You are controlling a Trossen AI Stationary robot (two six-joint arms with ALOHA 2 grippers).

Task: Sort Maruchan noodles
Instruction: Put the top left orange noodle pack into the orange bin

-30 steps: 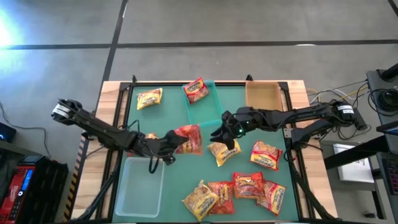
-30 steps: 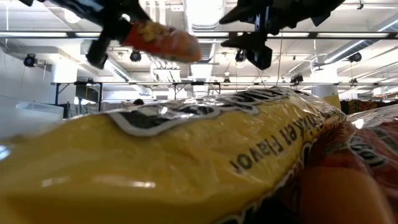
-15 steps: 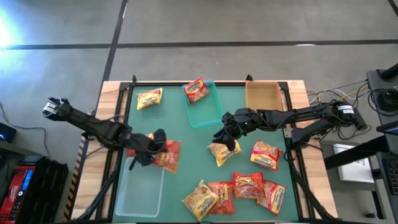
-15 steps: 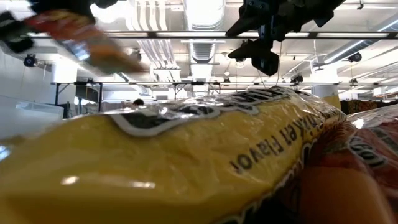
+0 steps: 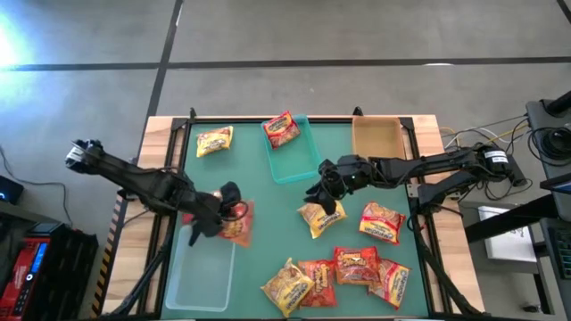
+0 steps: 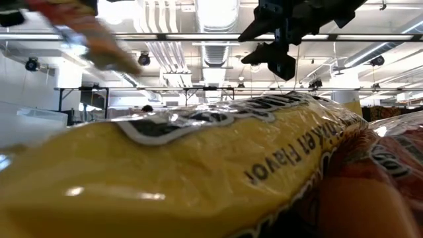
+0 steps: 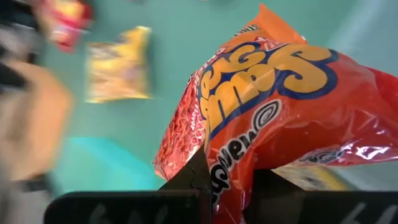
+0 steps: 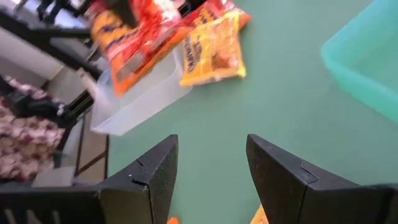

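Orange-red noodle packet (image 5: pixel 237 221) is pinched in the left claw (image 5: pixel 223 210), hanging at the 12 o'clock rim of the clear bin (image 5: pixel 200 267) (9 o'clock side of the worktop (image 5: pixel 259 178)). Right claw (image 5: pixel 323 185), fingers spread and holding nothing, hovers near centre just above a yellow packet (image 5: pixel 319 218). More packets (image 5: pixel 343 270) lie clustered at 5 o'clock.

Workshop hall, grey concrete floor (image 5: pixel 357 31) all round.
Dark seams cross the slabs, with a bright glare in one corner (left side from above). Overhead, white ducts (image 6: pixel 162 20) and hanging lamps (image 6: pixel 32 64) run under the ceiling; a dark-framed bench (image 6: pixel 79 99) stands far back, and equipment racks (image 5: pixel 553 134) flank the table.
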